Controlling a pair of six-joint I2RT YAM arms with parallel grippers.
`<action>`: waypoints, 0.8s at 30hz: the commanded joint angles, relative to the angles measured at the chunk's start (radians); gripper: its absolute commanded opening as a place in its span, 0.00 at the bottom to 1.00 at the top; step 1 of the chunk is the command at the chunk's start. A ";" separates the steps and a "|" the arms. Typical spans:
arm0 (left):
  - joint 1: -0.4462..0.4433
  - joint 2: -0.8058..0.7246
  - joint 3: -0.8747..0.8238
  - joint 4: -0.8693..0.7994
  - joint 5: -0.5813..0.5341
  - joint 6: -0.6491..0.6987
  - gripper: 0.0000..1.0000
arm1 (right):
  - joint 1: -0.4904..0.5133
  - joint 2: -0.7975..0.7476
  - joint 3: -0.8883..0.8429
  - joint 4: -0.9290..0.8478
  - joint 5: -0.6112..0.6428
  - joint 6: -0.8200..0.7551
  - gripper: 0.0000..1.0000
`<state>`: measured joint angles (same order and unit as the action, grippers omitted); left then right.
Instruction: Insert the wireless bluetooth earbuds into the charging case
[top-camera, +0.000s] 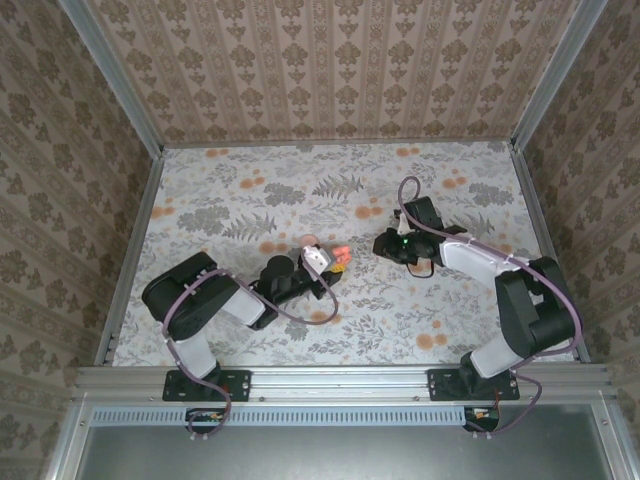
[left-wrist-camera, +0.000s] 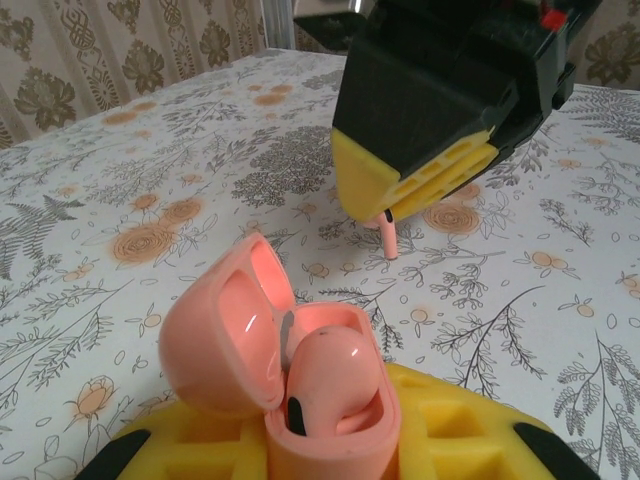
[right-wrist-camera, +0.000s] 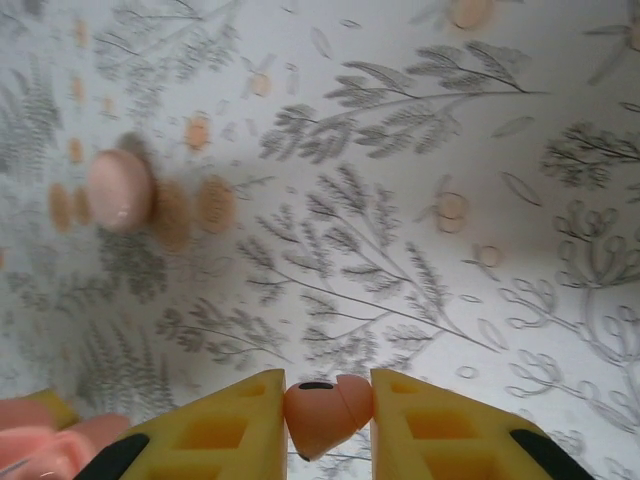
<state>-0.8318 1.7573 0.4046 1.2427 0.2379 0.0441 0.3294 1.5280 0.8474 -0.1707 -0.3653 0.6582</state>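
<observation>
The right gripper (right-wrist-camera: 328, 405) pinched one earbud (right-wrist-camera: 322, 418), near and right of the open charging case (left-wrist-camera: 300, 410). The left gripper (top-camera: 330, 262) clamped that case, a second earbud (left-wrist-camera: 335, 372) seated inside. A blurred pink disc (right-wrist-camera: 120, 190) lay on the floral table (top-camera: 250, 195).

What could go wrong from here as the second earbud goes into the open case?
The second earbud is pinched only at the tips of the right gripper. It looks glossy, so it might twist or slip out. The charging case, clamped in the left gripper, has its lid standing close beside the seated earbud, so wide fingers could knock either.
</observation>
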 joint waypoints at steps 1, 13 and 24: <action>-0.007 0.020 0.030 0.041 0.001 -0.021 0.12 | 0.014 -0.047 -0.027 0.101 -0.026 0.075 0.24; -0.006 0.033 0.056 0.041 0.014 -0.024 0.12 | 0.055 -0.129 -0.064 0.210 -0.024 0.163 0.24; -0.008 0.008 0.053 0.041 0.005 -0.029 0.12 | 0.129 -0.164 -0.087 0.259 -0.008 0.184 0.23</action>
<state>-0.8318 1.7870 0.4355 1.2434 0.2382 0.0425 0.4477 1.3804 0.7765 0.0593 -0.3748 0.8234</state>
